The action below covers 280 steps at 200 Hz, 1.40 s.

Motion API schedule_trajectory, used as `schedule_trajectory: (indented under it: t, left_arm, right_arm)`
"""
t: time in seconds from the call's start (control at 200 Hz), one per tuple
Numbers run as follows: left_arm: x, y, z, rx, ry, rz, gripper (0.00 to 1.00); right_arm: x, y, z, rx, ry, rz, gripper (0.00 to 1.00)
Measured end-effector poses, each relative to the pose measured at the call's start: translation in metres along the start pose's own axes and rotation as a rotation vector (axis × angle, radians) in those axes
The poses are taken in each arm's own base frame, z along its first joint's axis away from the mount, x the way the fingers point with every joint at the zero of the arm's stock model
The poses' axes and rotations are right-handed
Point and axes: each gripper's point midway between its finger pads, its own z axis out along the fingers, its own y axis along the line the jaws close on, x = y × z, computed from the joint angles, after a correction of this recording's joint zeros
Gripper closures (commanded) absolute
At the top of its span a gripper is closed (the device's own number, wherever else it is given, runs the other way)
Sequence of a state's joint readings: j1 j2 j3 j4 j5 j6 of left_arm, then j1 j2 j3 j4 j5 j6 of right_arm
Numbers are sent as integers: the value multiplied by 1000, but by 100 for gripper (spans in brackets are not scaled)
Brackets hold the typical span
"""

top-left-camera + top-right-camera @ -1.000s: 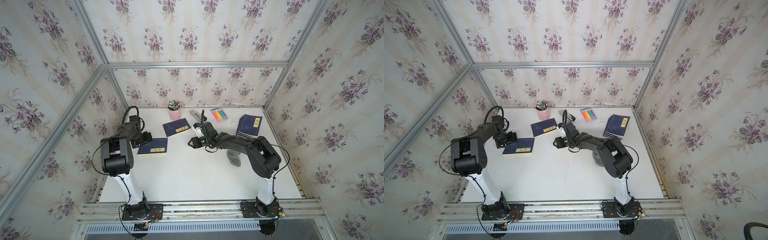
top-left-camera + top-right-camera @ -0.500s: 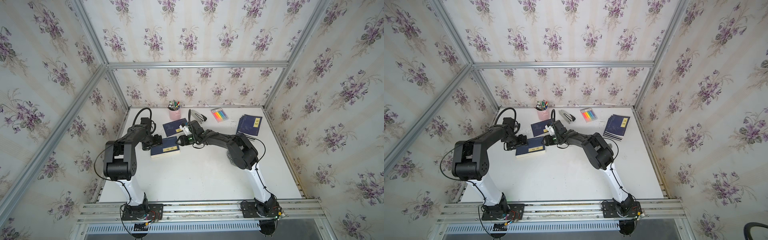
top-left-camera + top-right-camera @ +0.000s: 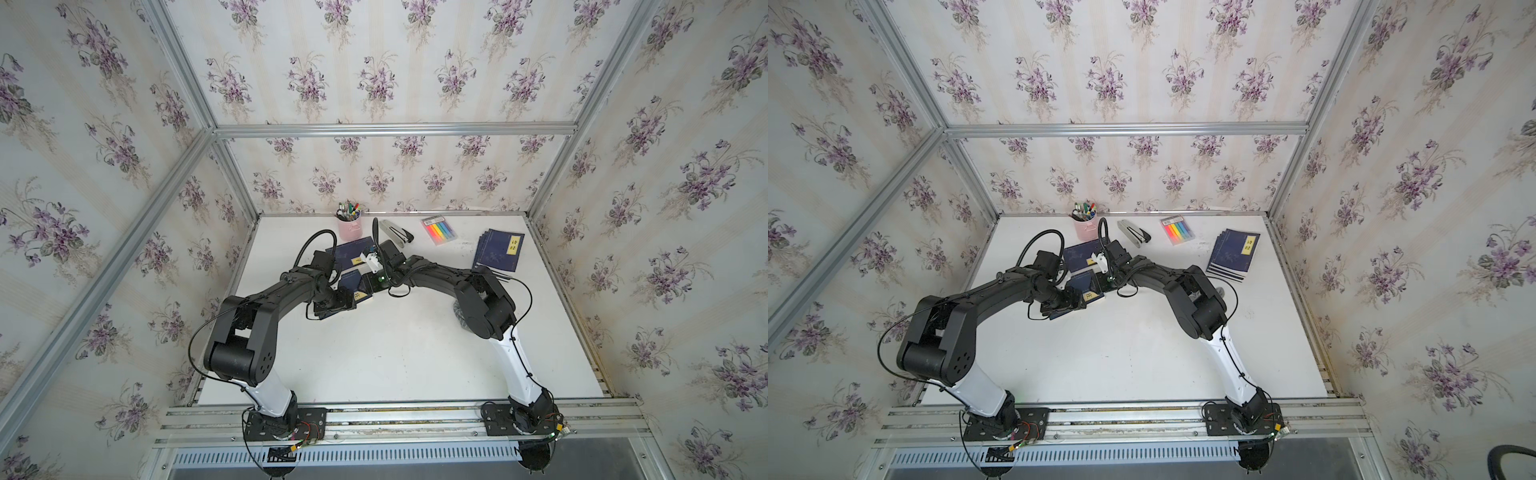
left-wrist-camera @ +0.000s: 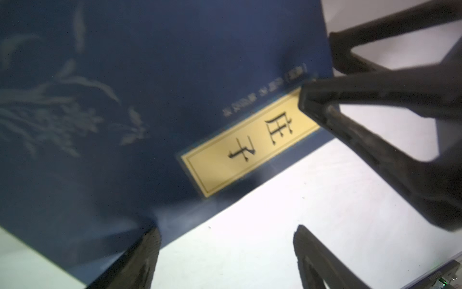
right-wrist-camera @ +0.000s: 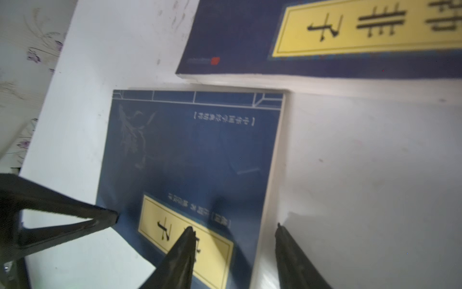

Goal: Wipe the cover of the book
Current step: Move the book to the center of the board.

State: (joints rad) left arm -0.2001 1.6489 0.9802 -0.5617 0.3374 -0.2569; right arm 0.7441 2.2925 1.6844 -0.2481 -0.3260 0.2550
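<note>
The left fingers (image 4: 140,260) and right fingers (image 5: 181,262) gape open, empty, over the dark blue yellow-labelled book (image 5: 195,155) on the white table (image 5: 362,175).

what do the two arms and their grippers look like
Both arms match: the left arm and right arm have bulky black links above a white lower link, bolted to black base plates with exposed coloured wiring. Thin black cables loop off each wrist. The left gripper and right gripper have matte black, hollow triangular fingers tapering to points.
</note>
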Motion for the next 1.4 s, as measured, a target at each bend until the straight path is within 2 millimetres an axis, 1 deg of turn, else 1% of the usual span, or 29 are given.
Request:
schedule_trajectory:
  t: [0.045,0.12,0.215,0.285,0.355,0.39,0.44,0.48,0.57,0.635,0.734,0.819,0.914,1.004,1.029,1.099,1.164,1.229,1.274,1.359,1.399]
  left_arm:
    - [-6,4,-5,-22,-24,-7,14]
    - [-26,6,-17,-44,-80,-12,13]
    - [-66,6,-32,-78,-163,5,13]
    - [-96,8,-37,-105,-206,25,13]
    - [-120,12,-35,-133,-217,40,13]
    - [-132,15,-30,-148,-217,48,12]
    - [-140,22,-20,-169,-203,56,12]
    - [-142,27,-12,-180,-185,59,13]
    - [-133,37,5,-186,-123,58,13]
    - [-123,42,12,-176,-92,46,13]
    - [-107,46,19,-154,-52,39,13]
    - [-96,44,19,-129,-37,34,13]
    - [-82,33,15,-61,-32,38,14]
    - [-63,19,11,28,-26,36,15]
    - [-59,18,11,36,-26,36,15]
    - [-40,11,11,69,-13,28,15]
    - [-22,-1,11,113,4,27,15]
    - [-3,-12,14,153,24,29,16]
    - [5,-20,15,174,30,35,16]
    - [15,-40,19,215,36,66,16]
    - [18,-49,21,231,40,80,16]
  right_arm:
    - [4,-4,-5,28,4,0,46]
    - [12,-10,-13,65,10,7,46]
    - [27,-15,-27,96,21,24,46]
    - [35,-16,-37,109,18,50,45]
    - [42,-13,-47,102,6,72,45]
    - [45,-11,-50,95,4,83,45]
    - [50,-6,-53,76,3,97,44]
    - [54,-2,-52,61,7,108,44]
    - [65,6,-48,19,23,133,44]
    - [70,12,-45,-16,33,153,44]
    - [67,17,-39,-61,24,187,44]
    - [61,21,-31,-91,16,202,44]
    - [49,24,-23,-115,-2,204,44]
    - [39,24,-16,-124,-12,214,44]
    - [36,23,-15,-123,-16,218,44]
    - [31,19,-14,-117,-26,222,44]
    - [28,12,-15,-103,-37,229,44]
    - [28,8,-17,-85,-44,229,45]
    - [29,5,-19,-66,-48,210,45]
    - [37,-5,-30,3,-38,200,45]
    - [43,-12,-38,49,-30,192,44]
